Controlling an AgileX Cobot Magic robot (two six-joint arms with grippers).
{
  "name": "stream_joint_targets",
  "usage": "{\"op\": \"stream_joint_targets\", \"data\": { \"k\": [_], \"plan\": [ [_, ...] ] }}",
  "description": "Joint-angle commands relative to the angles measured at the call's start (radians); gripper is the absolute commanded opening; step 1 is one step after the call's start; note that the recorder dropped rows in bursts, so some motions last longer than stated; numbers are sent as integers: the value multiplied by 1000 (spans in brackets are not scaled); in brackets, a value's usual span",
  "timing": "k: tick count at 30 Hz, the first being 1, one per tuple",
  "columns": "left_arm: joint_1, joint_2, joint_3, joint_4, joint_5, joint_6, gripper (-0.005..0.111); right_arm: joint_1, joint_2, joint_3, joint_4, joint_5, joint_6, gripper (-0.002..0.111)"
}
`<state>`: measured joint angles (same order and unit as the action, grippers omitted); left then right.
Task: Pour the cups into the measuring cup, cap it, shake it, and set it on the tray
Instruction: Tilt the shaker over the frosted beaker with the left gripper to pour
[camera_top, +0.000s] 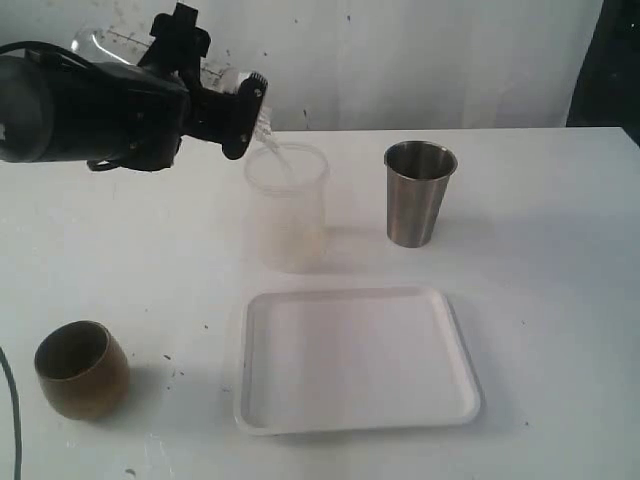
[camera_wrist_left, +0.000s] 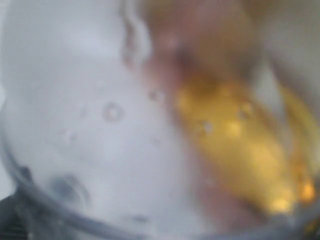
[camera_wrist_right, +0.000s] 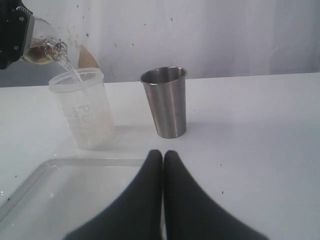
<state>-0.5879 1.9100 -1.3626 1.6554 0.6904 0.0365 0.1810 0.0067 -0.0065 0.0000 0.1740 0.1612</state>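
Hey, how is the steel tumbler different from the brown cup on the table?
The steel tumbler is shiny grey metal; the brown cup is matte and wooden-looking. The tumbler is tall and tapered, the brown cup squat and rounded. In the exterior view the tumbler stands beyond the tray, the brown cup left of it, nearer the camera. Both stand upright on the white table, untouched.

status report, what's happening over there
Left gripper holding clear cup tilted, pouring into frosted cup. Right gripper shut, empty. Steel cup, brown cup upright, apart. Nothing in the way.
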Motion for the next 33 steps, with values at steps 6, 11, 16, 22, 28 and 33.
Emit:
{"op": "stream_joint_targets", "data": {
  "k": [6,11,16,22,28,33],
  "plan": [
    [-4,-13,-15,89,43,-14,0,-2,-7,7,0,-3,-9,0],
    [-4,-13,-15,89,43,72,0,-2,-7,7,0,-3,-9,0],
    [-4,-13,-15,89,43,126,0,-2,-7,7,0,-3,-9,0],
    [-5,-13,-15,89,43,126,0,-2,-7,7,0,-3,-9,0],
    [-20,-13,-15,89,35,173,0,-2,-7,7,0,-3,-9,0],
    [-22,-13,-15,89,33,214,0,-2,-7,7,0,-3,-9,0]
  ]
}}
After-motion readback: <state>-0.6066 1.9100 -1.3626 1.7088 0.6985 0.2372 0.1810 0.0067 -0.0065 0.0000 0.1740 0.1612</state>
